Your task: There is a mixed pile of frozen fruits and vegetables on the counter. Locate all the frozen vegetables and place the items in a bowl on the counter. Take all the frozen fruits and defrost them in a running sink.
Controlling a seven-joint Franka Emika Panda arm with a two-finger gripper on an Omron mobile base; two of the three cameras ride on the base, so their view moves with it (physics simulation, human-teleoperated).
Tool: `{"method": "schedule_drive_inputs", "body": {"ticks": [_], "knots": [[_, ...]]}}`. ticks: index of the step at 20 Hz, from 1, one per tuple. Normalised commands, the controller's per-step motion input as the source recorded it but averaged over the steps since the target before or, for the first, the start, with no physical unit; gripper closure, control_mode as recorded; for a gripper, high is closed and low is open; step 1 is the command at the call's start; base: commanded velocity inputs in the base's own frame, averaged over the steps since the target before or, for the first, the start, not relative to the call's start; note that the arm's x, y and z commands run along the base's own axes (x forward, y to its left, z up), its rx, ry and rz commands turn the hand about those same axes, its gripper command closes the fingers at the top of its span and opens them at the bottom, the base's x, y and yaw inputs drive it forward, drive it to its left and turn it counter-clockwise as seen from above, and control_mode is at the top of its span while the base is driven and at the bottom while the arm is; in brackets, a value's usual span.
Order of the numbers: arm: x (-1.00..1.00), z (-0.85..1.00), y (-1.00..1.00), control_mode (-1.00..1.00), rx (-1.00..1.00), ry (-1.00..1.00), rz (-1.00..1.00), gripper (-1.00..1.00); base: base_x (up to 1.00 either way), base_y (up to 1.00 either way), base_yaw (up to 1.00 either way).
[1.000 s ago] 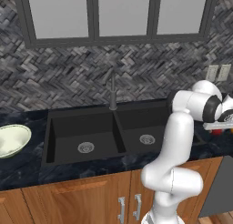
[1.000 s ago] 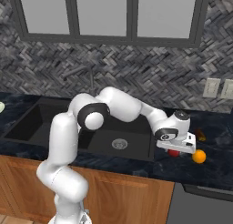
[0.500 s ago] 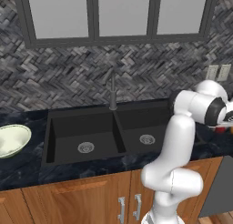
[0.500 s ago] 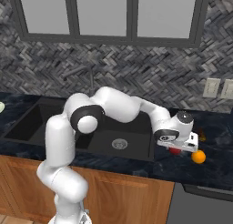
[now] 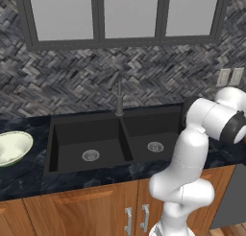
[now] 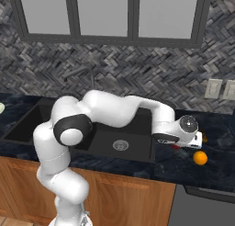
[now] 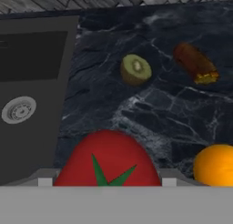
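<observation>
Pincer (image 6: 180, 144) is down low over the worktop (image 7: 136, 114) just right of the sink (image 7: 32, 82), with the red tomato (image 7: 107, 159) sitting right between its 2 tips. The jaws stand about as wide as the tomato, but I honestly can't tell if they're squeezing it yet or just framing it

Rest of the pile is on that same right stretch of worktop: the orange ball (image 7: 216, 166) just beside the tomato near the front edge, the halved kiwi-looking lump (image 7: 135, 69) and the dark brown oblong thing (image 7: 195, 63) further toward the back wall. All 4 apart from each other

The tomato counts as a veg, so my guess is it's headed for the pale bowl (image 5: 12, 146) way over at the left end of the worktop, past both basins

Handling-wise: it's round, smooth and supposedly frozen, so probably hard and slick, light though. I'd pinch it across its widest middle, tips level on opposite sides. Grab too high and it'll likely squirt out and roll off toward the sink edge
</observation>
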Motion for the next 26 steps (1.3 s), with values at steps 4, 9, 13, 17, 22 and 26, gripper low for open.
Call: {"method": "schedule_drive_inputs", "body": {"ticks": [4, 9, 13, 17, 22, 26], "knots": [[-0.01, 0.61, 0.07, -1.0, 0.0, -0.1, 0.02, 1.0, 0.0, 0.0, 0.0], [0.0, 0.54, 0.21, -1.0, 0.0, -0.08, 0.01, 1.0, 0.0, 0.0, 0.0], [-0.05, 0.46, 0.23, -1.0, 0.0, -0.08, 0.01, 1.0, 0.0, 0.0, 0.0], [-0.1, 0.45, 0.25, -1.0, -0.03, -0.07, 0.0, 1.0, 0.0, 0.0, 0.0], [-0.03, 0.17, 0.02, -1.0, -0.03, -0.03, -0.01, 1.0, 0.0, 0.0, 0.0], [0.0, 0.2, 0.16, -1.0, -0.06, 0.01, -0.14, 1.0, 0.0, 0.0, 0.0]]}}
